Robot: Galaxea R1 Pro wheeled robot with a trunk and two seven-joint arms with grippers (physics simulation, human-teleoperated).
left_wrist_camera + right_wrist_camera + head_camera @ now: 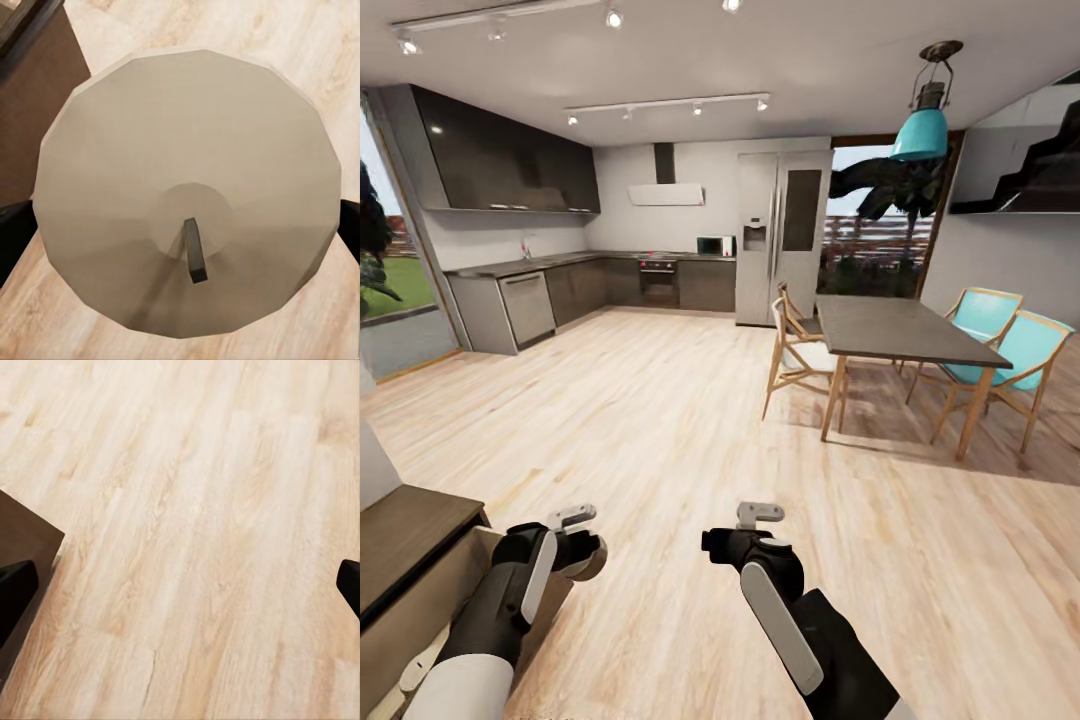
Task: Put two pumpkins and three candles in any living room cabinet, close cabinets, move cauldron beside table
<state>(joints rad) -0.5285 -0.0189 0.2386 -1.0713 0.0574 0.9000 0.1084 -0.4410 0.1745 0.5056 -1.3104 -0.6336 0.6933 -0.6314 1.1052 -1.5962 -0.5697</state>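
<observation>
A pale beige candle (187, 142) with a short dark wick sits between the dark fingers (11, 236) of my left gripper (180, 229), which is shut on it. In the head view that gripper (578, 548) hangs low at the left, just beside the dark-brown cabinet (410, 535), whose edge also shows under the candle (34, 105). My right gripper (745, 545) hovers over bare wooden floor, open and empty, its fingertips (15, 596) far apart. A corner of the cabinet (22, 536) lies beside it. Pumpkins, cauldron and coffee table are out of view.
Ahead on the right stand a grey dining table (900, 330), wooden chairs (795, 350) and turquoise chairs (1025, 350). A kitchen counter (530, 290) and fridge (780, 235) line the far wall. Light wooden floor (660, 400) stretches between.
</observation>
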